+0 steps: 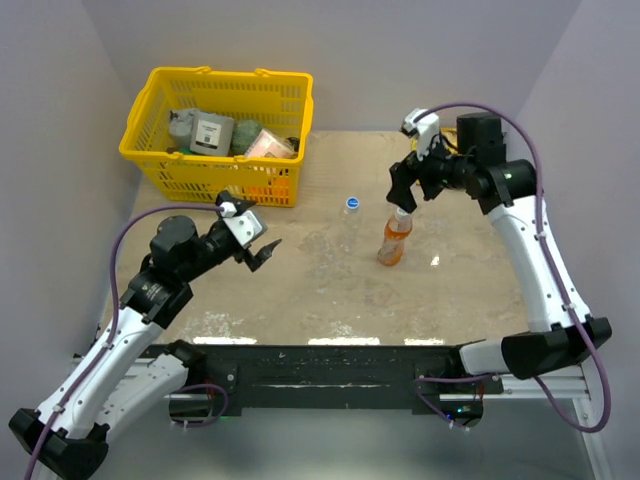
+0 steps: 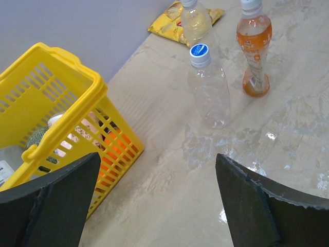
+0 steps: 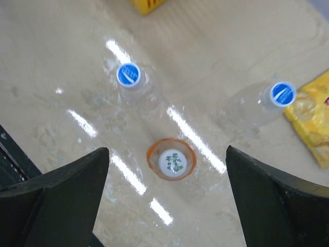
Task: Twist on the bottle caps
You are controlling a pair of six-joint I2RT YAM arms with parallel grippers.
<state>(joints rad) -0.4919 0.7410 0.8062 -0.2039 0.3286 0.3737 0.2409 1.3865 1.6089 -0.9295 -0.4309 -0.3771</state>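
An orange bottle [image 1: 393,243] stands upright at mid-table with a whitish cap [image 3: 172,161] on its neck. My right gripper [image 1: 404,193] hangs directly above it, open, its fingers [image 3: 67,195] wide on either side of the cap and touching nothing. To its left stands a clear bottle [image 2: 209,92] with a blue cap [image 1: 351,202] on top. A second clear bottle [image 2: 194,23] stands further back, also wearing a blue cap [image 3: 282,93]. My left gripper [image 1: 265,253] is open and empty, high over the table, left of the bottles.
A yellow basket [image 1: 160,165] of packaged goods stands at the back left, close to my left gripper. A yellow snack packet [image 3: 313,116] lies on the table behind the far clear bottle. Walls close in the left, back and right sides.
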